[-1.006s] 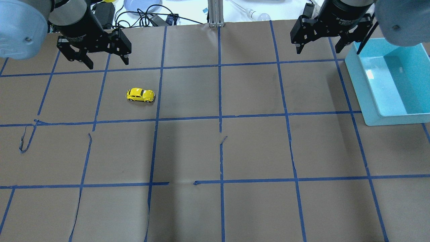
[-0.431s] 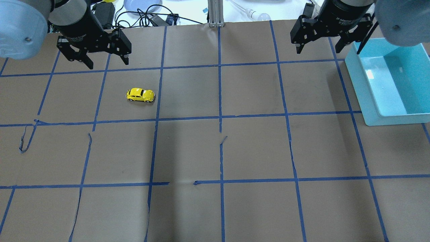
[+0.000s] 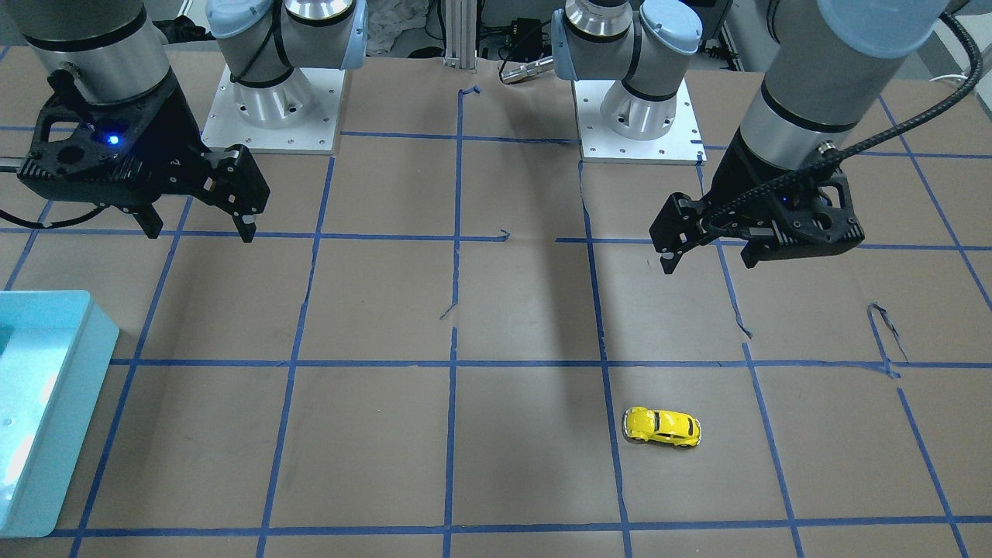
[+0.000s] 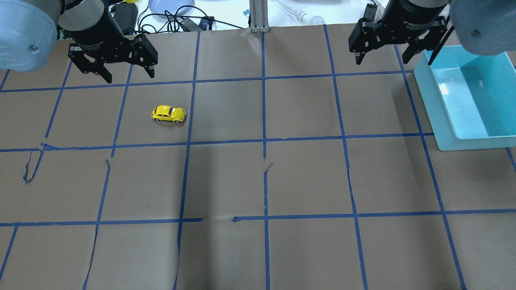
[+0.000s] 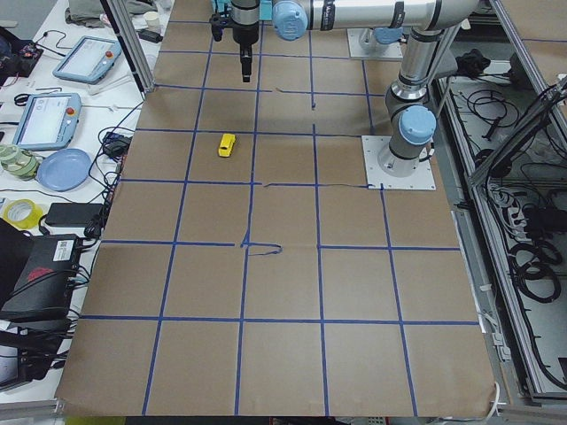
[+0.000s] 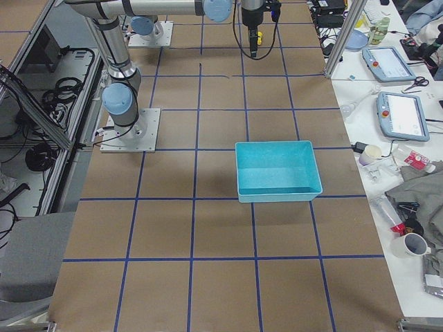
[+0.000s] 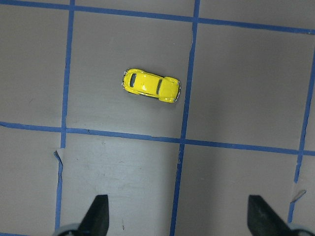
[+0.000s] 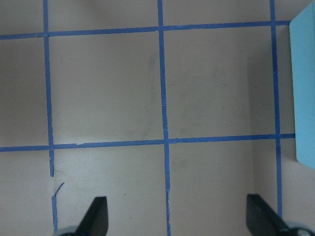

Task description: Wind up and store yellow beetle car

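Note:
The yellow beetle car (image 4: 169, 114) stands on its wheels on the brown paper table, in the left half; it also shows in the front view (image 3: 663, 427), the left side view (image 5: 227, 144) and the left wrist view (image 7: 151, 84). My left gripper (image 4: 130, 76) hangs open and empty above the table, apart from the car, which lies ahead of its fingertips (image 7: 98, 214). My right gripper (image 4: 381, 61) is open and empty at the far right, beside the teal bin (image 4: 435, 117), which looks empty.
Blue tape lines grid the paper; some tape is torn and lifted (image 4: 30, 167). Cables and a blue plate (image 4: 169, 6) lie beyond the far edge. The two arm bases (image 3: 271, 116) stand on the robot's side. The bin's edge shows in the right wrist view (image 8: 305, 88).

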`<action>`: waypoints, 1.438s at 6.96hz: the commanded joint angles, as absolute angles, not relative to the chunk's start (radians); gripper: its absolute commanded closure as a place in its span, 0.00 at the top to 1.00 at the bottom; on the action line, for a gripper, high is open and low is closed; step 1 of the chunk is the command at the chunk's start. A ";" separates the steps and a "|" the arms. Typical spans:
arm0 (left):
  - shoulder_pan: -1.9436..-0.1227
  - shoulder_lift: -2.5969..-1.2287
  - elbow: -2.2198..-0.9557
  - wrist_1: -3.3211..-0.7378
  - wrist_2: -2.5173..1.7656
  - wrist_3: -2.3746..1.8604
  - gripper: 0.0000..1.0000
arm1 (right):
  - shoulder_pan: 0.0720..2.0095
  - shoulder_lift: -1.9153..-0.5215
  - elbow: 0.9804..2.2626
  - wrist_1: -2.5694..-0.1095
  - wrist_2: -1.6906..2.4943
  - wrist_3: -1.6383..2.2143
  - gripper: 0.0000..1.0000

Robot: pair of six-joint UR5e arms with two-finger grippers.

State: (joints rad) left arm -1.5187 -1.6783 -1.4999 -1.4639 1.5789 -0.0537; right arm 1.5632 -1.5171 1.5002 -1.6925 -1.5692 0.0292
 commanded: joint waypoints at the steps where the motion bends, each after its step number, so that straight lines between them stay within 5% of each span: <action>1: -1.519 -1.684 -1.500 -1.463 1.578 -0.054 1.00 | 1.563 -1.517 1.500 -1.692 -1.569 0.029 1.00; 4: -1.491 -1.694 -1.499 -1.448 1.588 -0.113 1.00 | 1.563 -1.517 1.500 -1.693 -1.569 0.029 1.00; 10: -1.422 -1.868 -1.677 -1.124 1.609 -1.201 1.00 | 1.563 -1.517 1.500 -1.693 -1.569 0.029 1.00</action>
